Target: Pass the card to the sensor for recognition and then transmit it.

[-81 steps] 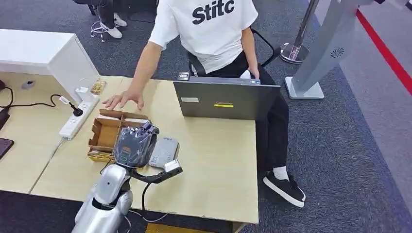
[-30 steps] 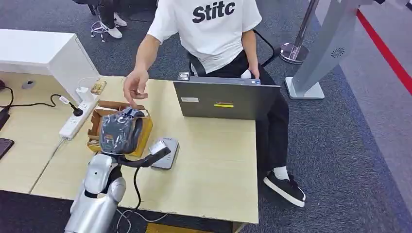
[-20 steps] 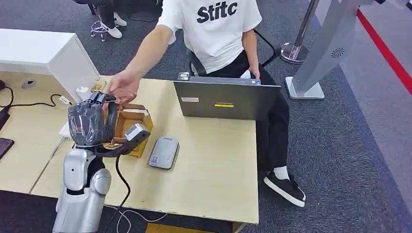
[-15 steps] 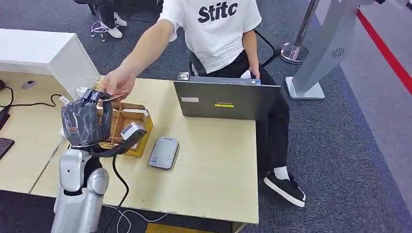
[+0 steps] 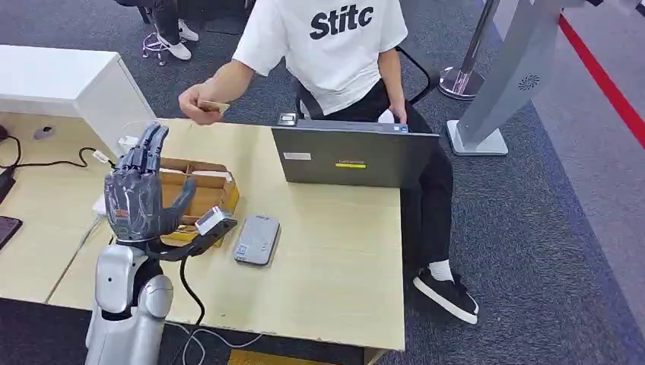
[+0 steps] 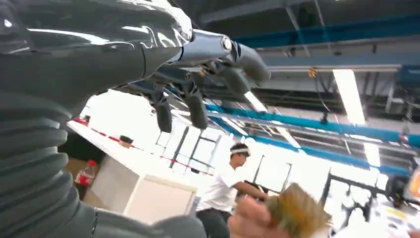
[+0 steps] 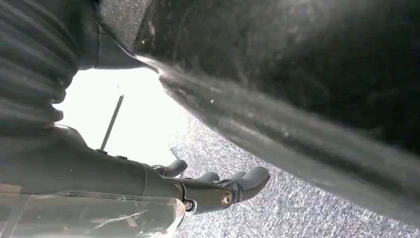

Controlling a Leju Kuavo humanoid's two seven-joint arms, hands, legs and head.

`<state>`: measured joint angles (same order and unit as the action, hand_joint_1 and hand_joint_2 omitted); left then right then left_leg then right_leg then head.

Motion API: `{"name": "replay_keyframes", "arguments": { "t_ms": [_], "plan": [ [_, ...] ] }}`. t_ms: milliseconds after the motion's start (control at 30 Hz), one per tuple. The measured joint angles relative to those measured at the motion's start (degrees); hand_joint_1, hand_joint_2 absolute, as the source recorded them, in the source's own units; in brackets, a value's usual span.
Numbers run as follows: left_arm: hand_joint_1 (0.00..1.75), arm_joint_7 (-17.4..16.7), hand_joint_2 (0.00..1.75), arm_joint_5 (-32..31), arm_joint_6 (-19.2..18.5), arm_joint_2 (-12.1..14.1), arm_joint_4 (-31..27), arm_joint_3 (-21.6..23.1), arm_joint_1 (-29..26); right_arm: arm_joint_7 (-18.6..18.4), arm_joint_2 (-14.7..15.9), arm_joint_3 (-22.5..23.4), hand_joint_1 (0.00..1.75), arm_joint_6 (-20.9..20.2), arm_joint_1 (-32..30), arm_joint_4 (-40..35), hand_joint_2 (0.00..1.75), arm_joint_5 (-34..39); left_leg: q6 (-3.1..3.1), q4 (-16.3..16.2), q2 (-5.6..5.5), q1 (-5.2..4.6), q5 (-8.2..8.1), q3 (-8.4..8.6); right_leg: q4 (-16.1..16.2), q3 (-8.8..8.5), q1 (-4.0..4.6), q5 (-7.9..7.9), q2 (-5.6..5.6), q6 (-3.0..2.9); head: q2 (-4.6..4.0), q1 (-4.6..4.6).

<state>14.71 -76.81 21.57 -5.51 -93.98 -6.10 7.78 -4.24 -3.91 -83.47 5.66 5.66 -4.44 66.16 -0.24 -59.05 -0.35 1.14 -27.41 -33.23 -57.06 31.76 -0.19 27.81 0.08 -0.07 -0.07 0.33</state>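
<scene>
Above the left part of the pale wooden desk (image 5: 335, 251), the robot's dark grey left hand (image 5: 141, 190) is standing upright with its fingers spread, grasping nothing. The small tan card (image 5: 214, 107) is sitting in the seated person's hand (image 5: 196, 103), beyond the desk's far edge, up and away from the left hand and well apart from it. The flat grey card sensor (image 5: 256, 239) is lying on the desk just beside the open brown cardboard box (image 5: 196, 199). The right hand (image 7: 213, 186) is hanging with fingers loosely curled, holding nothing. The handover appears finished.
</scene>
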Motion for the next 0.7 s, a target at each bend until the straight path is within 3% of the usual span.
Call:
{"name": "replay_keyframes", "arguments": {
  "t_ms": [200, 433, 700],
  "plan": [
    [0.0, 0.85, 1.75, -1.9, -1.55, 1.51, 0.0, 3.56, -3.97, -0.24, 0.0, 0.0, 0.0, -0.02, -0.01, 0.0, 1.75, 1.05, 0.0, 0.0, 0.0, 0.0, 0.0, 0.0, 0.0, 0.0, 0.0, 0.0, 0.0, 0.0, 0.0, 0.0],
    [0.0, -2.76, 1.75, -6.6, -1.4, 5.62, 2.41, 5.42, -6.68, -0.26, 0.02, -0.02, 0.0, -0.15, -0.01, 0.0, 1.75, 1.59, -0.01, 0.02, 0.01, 0.01, 0.0, -0.01, 0.0, 0.04, 0.0, 0.01, 0.01, -0.01, 0.0, 0.0],
    [0.0, -6.23, 1.75, -9.09, -0.68, 9.37, 9.87, 4.37, -6.58, -0.04, 0.02, -0.02, 0.0, -0.15, -0.04, 0.0, 1.75, 1.49, -0.01, 0.03, 0.0, 0.01, 0.01, -0.02, -0.01, 0.03, 0.0, 0.01, 0.01, -0.01, 0.0, 0.0]
  ]
}}
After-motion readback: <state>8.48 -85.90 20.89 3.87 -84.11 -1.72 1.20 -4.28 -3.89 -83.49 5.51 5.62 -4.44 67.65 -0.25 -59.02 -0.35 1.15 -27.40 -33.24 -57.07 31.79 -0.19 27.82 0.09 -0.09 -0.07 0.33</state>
